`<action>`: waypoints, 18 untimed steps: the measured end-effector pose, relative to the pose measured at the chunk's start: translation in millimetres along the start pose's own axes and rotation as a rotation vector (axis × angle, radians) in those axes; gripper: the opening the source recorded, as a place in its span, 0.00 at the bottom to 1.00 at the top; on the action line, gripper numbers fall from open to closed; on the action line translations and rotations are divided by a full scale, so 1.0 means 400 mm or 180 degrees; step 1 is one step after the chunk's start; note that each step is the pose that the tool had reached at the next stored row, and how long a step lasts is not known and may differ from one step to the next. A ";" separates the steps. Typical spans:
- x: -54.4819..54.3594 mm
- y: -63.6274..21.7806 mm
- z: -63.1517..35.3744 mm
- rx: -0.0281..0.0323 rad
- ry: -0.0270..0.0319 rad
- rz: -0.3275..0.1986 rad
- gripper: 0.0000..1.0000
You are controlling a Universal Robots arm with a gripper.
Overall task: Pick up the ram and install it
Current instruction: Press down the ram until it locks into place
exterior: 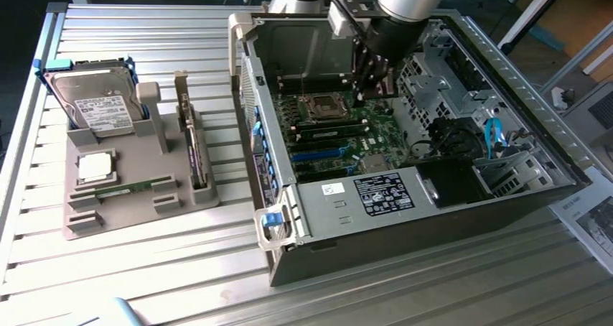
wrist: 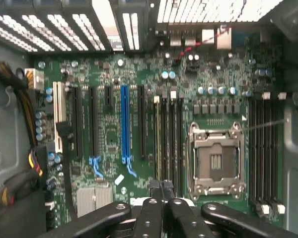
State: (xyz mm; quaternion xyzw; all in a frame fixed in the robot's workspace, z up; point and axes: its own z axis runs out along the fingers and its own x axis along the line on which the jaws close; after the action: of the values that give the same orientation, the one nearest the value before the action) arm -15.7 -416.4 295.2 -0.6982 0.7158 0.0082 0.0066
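Your end effector, fingers pinched together, hangs inside the case over the board's memory slots, holding nothing.

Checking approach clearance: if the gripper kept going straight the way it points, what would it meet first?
Most likely the motherboard, around the memory slots beside the empty processor socket. The gripper points down into the case; depth is unclear.
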 end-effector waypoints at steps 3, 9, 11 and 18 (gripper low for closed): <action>0.000 -0.014 0.000 0.0000 0.0000 0.0000 0.10; -0.001 -0.014 -0.014 0.0000 0.0000 0.0000 0.10; -0.001 -0.014 -0.035 0.0000 0.0001 0.0000 0.10; -0.001 -0.014 -0.044 0.0000 0.0001 0.0000 0.10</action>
State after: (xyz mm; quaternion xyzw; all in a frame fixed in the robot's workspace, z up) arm -10.0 -416.3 312.7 -0.6982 0.7158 0.0080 0.0064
